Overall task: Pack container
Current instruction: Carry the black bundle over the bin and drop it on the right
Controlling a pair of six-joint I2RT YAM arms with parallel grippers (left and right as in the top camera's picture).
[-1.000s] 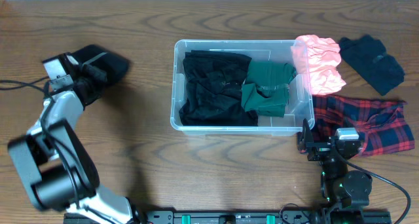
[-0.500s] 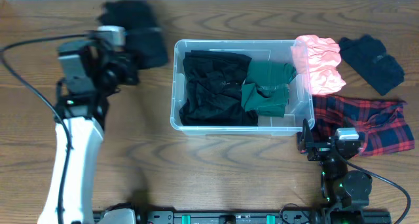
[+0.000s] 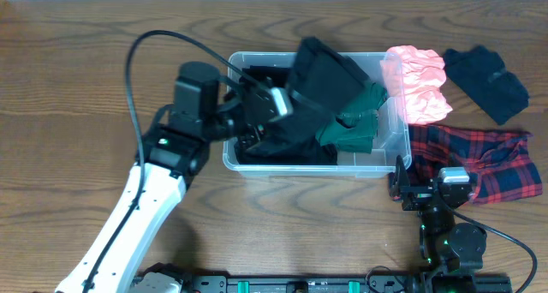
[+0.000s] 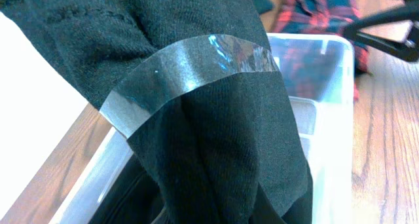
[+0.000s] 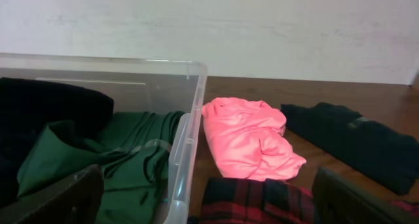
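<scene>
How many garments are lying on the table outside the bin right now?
3, all right of the bin: a pink top beside its far corner, a dark garment further right, a red plaid shirt below both in the overhead view.

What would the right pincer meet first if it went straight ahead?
Probably the red-and-black plaid cloth just before the right pincer; the crumpled pink cloth lies behind it. Depth is unclear.

The container (image 3: 364,164) stood upright and open at the middle of the worktop (image 3: 282,224), a clear rectangular bin with rounded corners and a thick rim. Its left held black cloth (image 3: 300,152), its right green cloth (image 3: 351,132).
</scene>
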